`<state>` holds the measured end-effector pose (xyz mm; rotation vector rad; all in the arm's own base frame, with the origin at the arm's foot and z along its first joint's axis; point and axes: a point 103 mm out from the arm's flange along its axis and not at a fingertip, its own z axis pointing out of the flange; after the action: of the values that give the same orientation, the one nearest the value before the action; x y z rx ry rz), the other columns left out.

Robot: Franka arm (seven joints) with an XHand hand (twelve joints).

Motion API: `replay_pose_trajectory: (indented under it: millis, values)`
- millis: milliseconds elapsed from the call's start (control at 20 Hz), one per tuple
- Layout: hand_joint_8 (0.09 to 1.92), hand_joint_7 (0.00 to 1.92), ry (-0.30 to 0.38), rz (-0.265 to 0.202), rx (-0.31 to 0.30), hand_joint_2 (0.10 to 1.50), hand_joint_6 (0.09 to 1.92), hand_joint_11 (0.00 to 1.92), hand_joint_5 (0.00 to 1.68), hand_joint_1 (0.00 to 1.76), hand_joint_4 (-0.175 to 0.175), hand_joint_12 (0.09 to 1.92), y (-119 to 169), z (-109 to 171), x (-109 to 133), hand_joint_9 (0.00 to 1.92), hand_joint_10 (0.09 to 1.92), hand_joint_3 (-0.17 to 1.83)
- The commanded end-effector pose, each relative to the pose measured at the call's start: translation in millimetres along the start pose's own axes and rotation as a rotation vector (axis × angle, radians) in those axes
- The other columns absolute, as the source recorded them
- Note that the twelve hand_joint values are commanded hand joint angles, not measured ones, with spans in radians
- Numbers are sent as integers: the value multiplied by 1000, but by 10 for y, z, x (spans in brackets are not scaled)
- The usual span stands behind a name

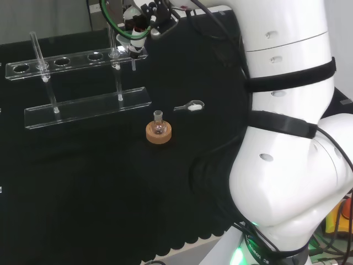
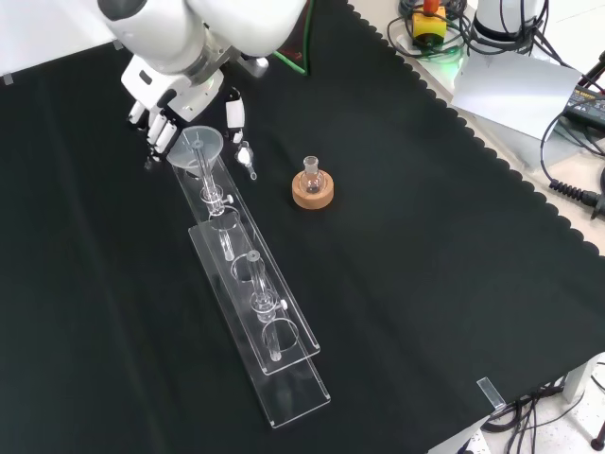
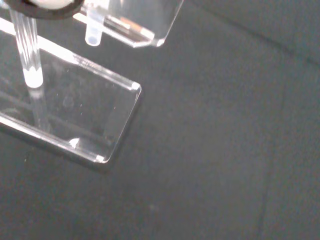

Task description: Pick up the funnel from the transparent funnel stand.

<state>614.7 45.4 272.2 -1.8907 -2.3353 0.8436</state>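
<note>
Front view: the hand sits at the far end of the clear stand, its fingers curled down around the funnel, whose cone rests in the stand's end hole. Whether the fingers actually touch the funnel I cannot tell. Just right of the hand lies a small spoon, and further right a small flask stands on a cork ring. In the head view the hand is over the stand's right end, on the black surface.
</note>
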Motion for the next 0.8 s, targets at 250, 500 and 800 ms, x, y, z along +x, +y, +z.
replay_pose_trajectory:
  millis: [250,500,800]
  values:
    - [767,517,-61,39,-94,705,98,348,557,747,-55,1361,-247,-379,-96,841,647,447]
    - [770,519,-54,69,-114,702,101,355,558,751,-56,1354,-490,-571,-207,842,651,457]
    - [773,519,-51,98,-152,697,105,361,558,753,-56,1350,-855,-734,-274,842,656,468]
